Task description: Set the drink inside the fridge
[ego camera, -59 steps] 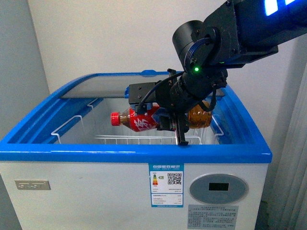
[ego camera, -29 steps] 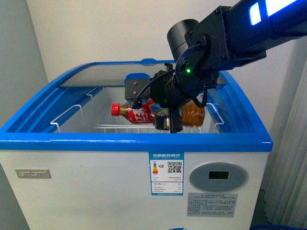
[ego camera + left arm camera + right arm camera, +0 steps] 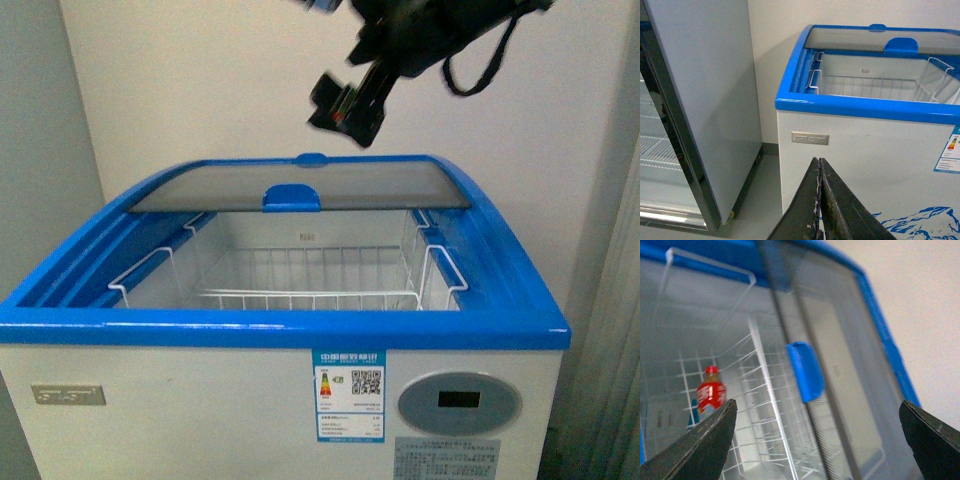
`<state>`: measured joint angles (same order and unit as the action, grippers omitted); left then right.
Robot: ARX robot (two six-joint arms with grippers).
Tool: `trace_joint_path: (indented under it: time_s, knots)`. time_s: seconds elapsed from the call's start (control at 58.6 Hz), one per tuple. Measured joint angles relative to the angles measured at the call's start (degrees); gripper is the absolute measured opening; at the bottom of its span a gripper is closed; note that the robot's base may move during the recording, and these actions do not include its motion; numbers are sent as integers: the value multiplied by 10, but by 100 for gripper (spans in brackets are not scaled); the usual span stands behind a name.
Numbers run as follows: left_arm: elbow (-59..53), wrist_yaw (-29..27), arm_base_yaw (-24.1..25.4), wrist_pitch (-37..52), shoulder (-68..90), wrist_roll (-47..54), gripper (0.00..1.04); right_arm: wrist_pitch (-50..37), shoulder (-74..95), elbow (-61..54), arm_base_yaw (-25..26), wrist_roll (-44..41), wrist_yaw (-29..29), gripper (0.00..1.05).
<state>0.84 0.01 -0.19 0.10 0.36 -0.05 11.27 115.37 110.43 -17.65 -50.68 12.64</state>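
Note:
The drink, a bottle with a red cap and red label, is inside the fridge and shows behind white wire bars in the right wrist view. The front view does not show it. My right gripper is open and empty, high above the fridge's open half. Its fingers frame the sliding glass lid and its blue handle. My left gripper is shut on nothing, low in front of the fridge's white front wall.
A white wire basket hangs inside the open half. The glass lid covers the far half. A tall grey cabinet with white wire shelves stands left of the fridge, with a strip of floor between them.
My right gripper has let go of the bottle and risen out of the fridge to well above the lid. The bottle has left the front view.

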Motion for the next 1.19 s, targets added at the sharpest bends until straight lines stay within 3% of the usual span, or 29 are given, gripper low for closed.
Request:
trace_joint_path:
  time_s: [0.171, 0.341, 0.41, 0.512, 0.683, 0.819, 1.195]
  knots:
    - [0, 0, 0, 0, 0, 0, 3, -95, -224, -226, 70, 223, -87, 97]
    - [0, 0, 0, 0, 0, 0, 3, -19, -563, -559, 160, 442, -125, 97]
    - [0, 0, 0, 0, 0, 0, 3, -105, -713, -704, 175, 476, -129, 83]
    - [0, 0, 0, 0, 0, 0, 3, -171, -845, -830, 176, 493, -124, 61]
    - [0, 0, 0, 0, -1, 0, 3, -194, -874, -910, 176, 498, -125, 35]
    - [0, 0, 0, 0, -1, 0, 3, -212, -909, -970, 176, 499, -126, 4]
    - [0, 0, 0, 0, -1, 0, 3, -219, -971, -1034, 176, 500, -126, 3]
